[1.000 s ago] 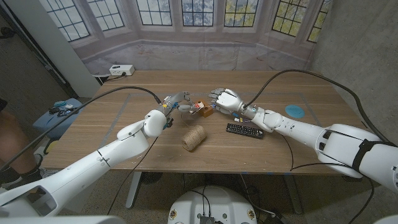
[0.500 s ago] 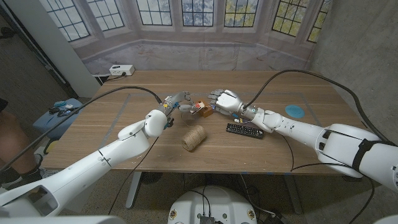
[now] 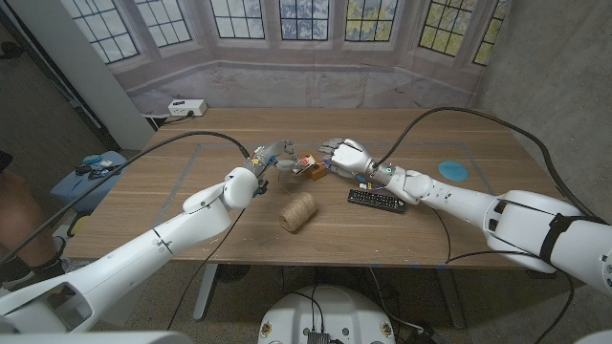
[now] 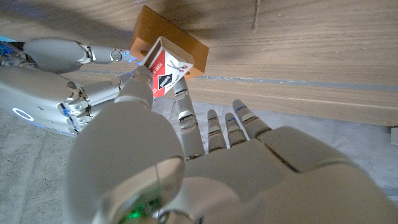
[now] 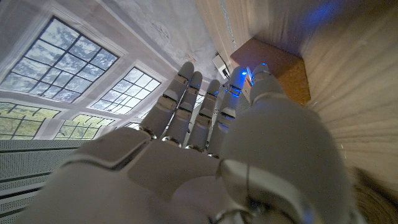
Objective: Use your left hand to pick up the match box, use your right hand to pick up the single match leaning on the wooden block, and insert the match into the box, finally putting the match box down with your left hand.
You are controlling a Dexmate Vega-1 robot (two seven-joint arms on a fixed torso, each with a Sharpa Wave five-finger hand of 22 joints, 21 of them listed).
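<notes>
The left robot hand (image 3: 274,157) pinches the match box (image 3: 303,163) between thumb and a finger and holds it above the counter (image 3: 191,210), just over the wooden block (image 3: 316,173). In the left wrist view the left robot hand (image 4: 186,168) has its other fingers (image 4: 214,127) spread, and the red and white box (image 4: 166,68) sits tilted at the thumb tip in front of the block (image 4: 186,43).

The right robot hand (image 3: 346,155) is at the block's other side, close to the box, its fingers reaching toward it. Whether it holds the match I cannot tell; the match is too small to make out. In the right wrist view the right robot hand (image 5: 205,143) has its fingers (image 5: 180,102) nearly straight and side by side, with the block (image 5: 273,68) just past them.

A twine roll (image 3: 298,212) lies on the counter nearer the robot, below both hands. A black remote (image 3: 376,201) lies beside the right wrist. A blue disc (image 3: 453,170) sits well apart to the right.
</notes>
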